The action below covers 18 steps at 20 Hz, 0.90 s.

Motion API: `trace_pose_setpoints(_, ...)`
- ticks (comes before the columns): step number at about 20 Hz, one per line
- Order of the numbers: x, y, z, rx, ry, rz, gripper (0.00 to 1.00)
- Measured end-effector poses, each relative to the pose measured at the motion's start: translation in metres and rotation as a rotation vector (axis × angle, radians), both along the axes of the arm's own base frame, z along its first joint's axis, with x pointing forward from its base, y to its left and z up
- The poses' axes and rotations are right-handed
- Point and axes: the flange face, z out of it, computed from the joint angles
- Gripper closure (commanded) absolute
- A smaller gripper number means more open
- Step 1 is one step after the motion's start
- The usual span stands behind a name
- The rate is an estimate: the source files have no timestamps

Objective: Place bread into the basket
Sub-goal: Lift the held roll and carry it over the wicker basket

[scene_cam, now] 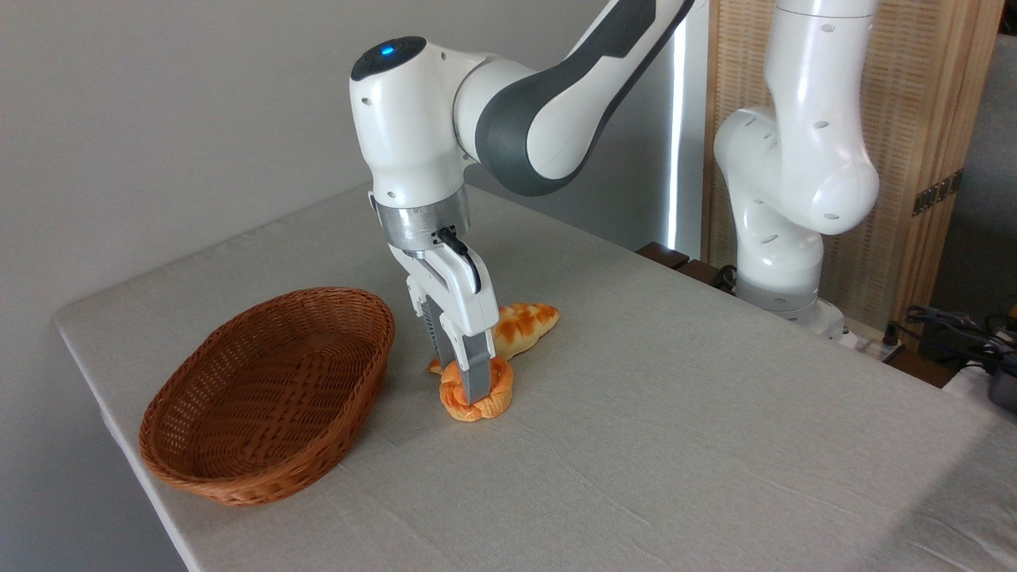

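**Fingers down on the bun, basket waiting at nine o'clock**

I have the gripper (470, 389) lowered straight onto the bread (477, 391), the small knotted bun on the table (715, 445) a little left of the frame's centre. The near finger (475, 373) stands across the bun's top and front; the far finger is mostly hidden behind it. The tips sit at the crust, but I cannot tell from this angle whether they are pressing the bun or merely straddling it.

The bun looks light and probably soft, with a glossy crust that could slip under hard pads. I judge the best hold is across its middle, the tips seated in the grooves between the twists, squeezed only gently so it does not deform or squirt out.

It is nearly round, so it has no real long axis; it lies flat with the rosette facing up. The braided loaf (526, 322) just behind it, towards one o'clock, does have one, running from eight to two o'clock, and its near end seems to touch or nearly touch the bun. I would lift vertically to avoid dragging it.

The basket (270, 397) sits at nine o'clock from the bun, empty, long axis running from seven to one o'clock.
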Motion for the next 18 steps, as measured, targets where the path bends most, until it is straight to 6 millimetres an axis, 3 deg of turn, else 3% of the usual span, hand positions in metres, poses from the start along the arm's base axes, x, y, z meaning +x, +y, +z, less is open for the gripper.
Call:
trace_pose_setpoints(6, 0.004, 0.0, 0.008, -0.003, -0.016, 0.0, 0.59)
trace_pose_setpoints(11, 0.012, -0.001, 0.027, -0.009, -0.049, 0.002, 0.59)
trace_pose_setpoints(14, 0.019, -0.002, 0.051, -0.026, -0.078, 0.009, 0.59)
trace_pose_setpoints(18, 0.033, -0.007, 0.104, -0.114, -0.148, 0.071, 0.59)
